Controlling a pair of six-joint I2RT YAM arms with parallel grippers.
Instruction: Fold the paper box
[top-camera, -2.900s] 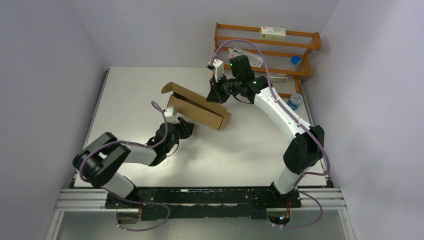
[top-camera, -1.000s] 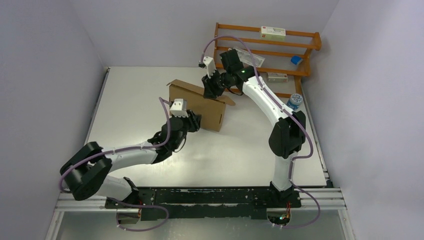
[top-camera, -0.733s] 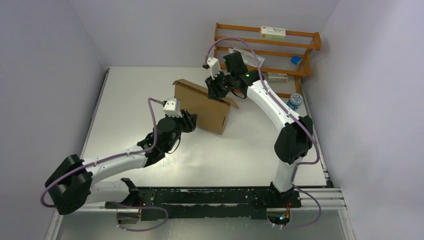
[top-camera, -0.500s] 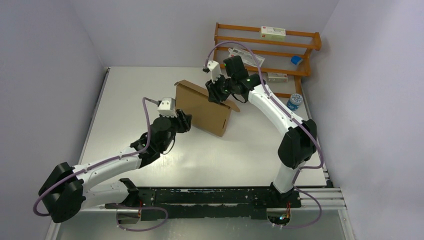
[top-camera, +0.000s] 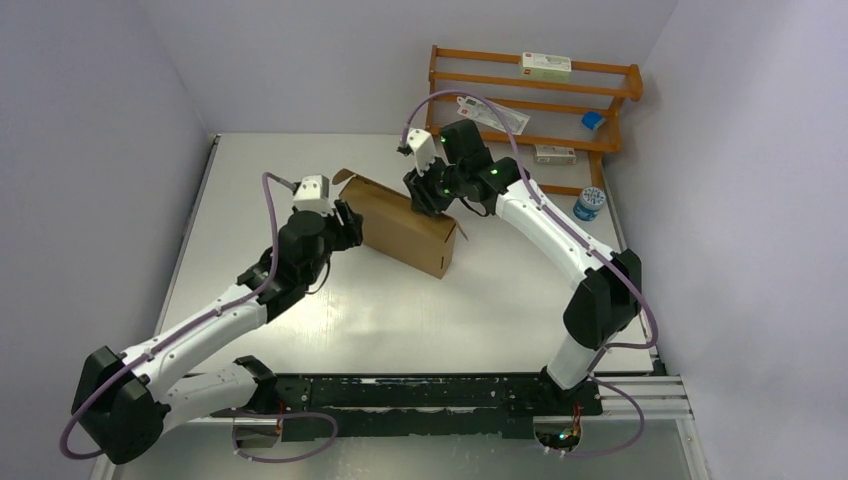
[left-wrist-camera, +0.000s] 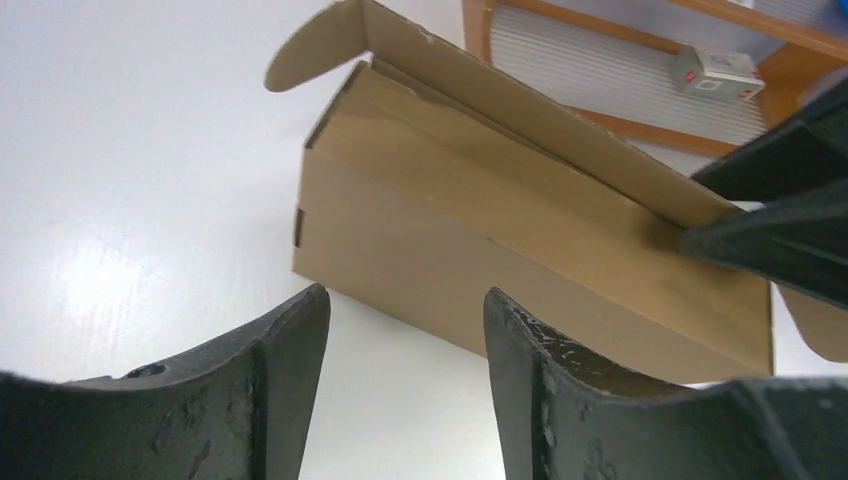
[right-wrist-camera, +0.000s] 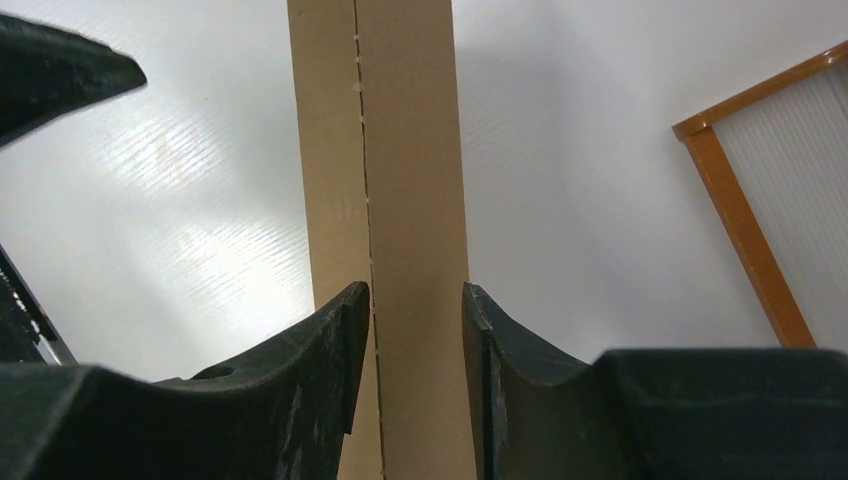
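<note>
Top external view: found the box (top-camera: 405, 228) folded into shape near the middle of the table (top-camera: 500, 290), a flap (left-wrist-camera: 480, 95) standing up along its far edge. Caught the left gripper (left-wrist-camera: 405, 293) just short of the box's left end, fingers apart, nothing between. Caught the right gripper (right-wrist-camera: 414, 287) over the top far edge, fingers parted above cardboard; contact unclear.
</note>
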